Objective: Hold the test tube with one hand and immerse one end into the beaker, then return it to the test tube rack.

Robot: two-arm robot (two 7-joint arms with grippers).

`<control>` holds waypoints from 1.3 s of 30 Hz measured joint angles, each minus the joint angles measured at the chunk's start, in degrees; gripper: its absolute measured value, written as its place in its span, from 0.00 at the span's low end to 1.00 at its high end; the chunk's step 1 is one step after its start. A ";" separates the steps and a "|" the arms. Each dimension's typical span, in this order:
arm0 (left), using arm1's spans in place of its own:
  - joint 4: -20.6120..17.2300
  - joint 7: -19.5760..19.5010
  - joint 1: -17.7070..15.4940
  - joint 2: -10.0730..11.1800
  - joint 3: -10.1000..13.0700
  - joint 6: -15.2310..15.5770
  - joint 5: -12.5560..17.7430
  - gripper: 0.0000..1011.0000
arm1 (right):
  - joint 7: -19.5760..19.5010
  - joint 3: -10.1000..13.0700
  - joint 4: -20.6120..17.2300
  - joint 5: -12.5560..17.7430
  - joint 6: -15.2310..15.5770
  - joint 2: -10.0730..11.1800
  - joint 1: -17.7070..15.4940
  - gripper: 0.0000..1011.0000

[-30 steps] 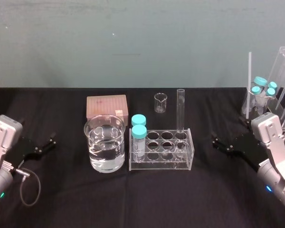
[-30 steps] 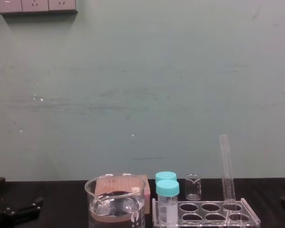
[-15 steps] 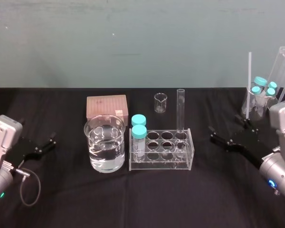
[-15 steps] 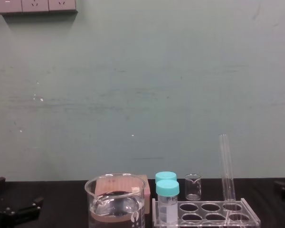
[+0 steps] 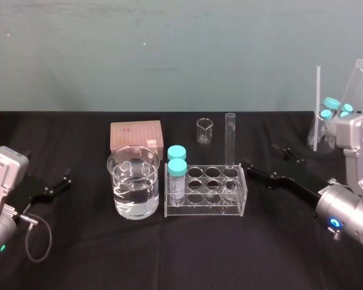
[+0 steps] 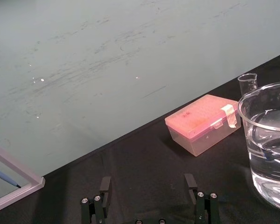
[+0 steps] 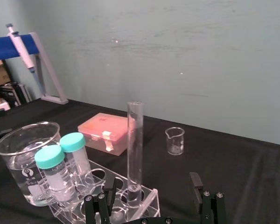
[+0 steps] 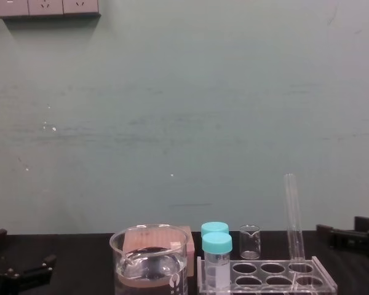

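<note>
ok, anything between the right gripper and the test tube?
Nothing; in the head view bare black table separates the right gripper from the test tube.

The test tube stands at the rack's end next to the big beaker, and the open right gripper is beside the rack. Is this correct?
No. The test tube stands at the end of the rack away from the beaker, nearest the open right gripper, as the head view shows.

Black left pincer (image 5: 60, 183) and right pincer (image 5: 264, 158) with silver screws (image 7: 203, 193); silver-grey arms (image 5: 6, 172), blue glowing ring (image 5: 336, 223), grey looping cable (image 5: 51, 237).
</note>
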 joint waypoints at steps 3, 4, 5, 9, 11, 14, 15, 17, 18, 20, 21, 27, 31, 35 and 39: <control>0.00 0.00 0.00 0.00 0.00 0.00 0.00 0.99 | 1.22 -0.57 1.33 -0.84 0.26 -0.74 1.41 0.99; 0.00 0.00 0.00 0.00 0.00 0.00 0.00 0.99 | 1.65 -0.94 2.09 -1.53 0.32 -1.18 2.22 0.99; 0.00 0.00 0.00 0.00 0.00 0.00 0.00 0.99 | 1.81 -1.15 2.53 -1.94 0.32 -1.44 2.71 0.99; 0.00 0.00 0.00 0.00 0.00 0.00 0.00 0.99 | 2.74 -2.10 4.98 -3.49 0.30 -2.88 5.06 0.99; 0.00 0.00 0.00 0.00 0.00 0.00 0.00 0.99 | 3.45 -2.57 6.73 -4.24 0.17 -3.85 6.51 0.99; 0.00 0.00 0.00 0.00 0.00 0.00 0.00 0.99 | 4.19 -3.07 8.89 -5.16 -0.20 -5.11 8.31 0.99; 0.00 0.00 0.00 0.00 0.00 0.00 0.00 0.99 | 4.45 -3.16 9.41 -5.35 -0.34 -5.44 8.75 0.99; 0.00 0.00 0.00 0.00 0.00 0.00 0.00 0.99 | 5.09 -3.37 11.08 -5.86 -0.67 -6.36 10.05 0.99; 0.00 0.00 0.00 0.00 0.00 0.00 0.00 0.99 | 5.31 -3.42 11.56 -6.02 -0.80 -6.65 10.44 0.99; 0.00 0.00 0.00 0.00 0.00 0.00 0.00 0.99 | 5.71 -3.51 12.52 -6.33 -0.99 -7.22 11.15 0.99; 0.00 0.00 0.00 0.00 0.00 0.00 0.00 0.99 | 5.91 -3.55 12.97 -6.47 -1.07 -7.45 11.45 0.99; 0.00 0.00 0.00 0.00 0.00 0.00 0.00 0.99 | 7.35 -3.62 15.51 -7.43 -1.71 -9.12 13.37 0.99; 0.00 0.00 0.00 0.00 0.00 0.00 0.00 0.99 | 7.77 -3.52 16.40 -7.78 -1.79 -9.68 13.86 0.99; 0.00 0.00 0.00 0.00 0.00 0.00 0.00 0.99 | 7.90 -3.39 16.92 -8.19 -1.71 -10.04 14.09 0.99; 0.00 0.00 0.00 0.00 0.00 0.00 0.00 0.99 | 7.81 -3.37 17.04 -8.50 -1.59 -10.18 14.15 0.99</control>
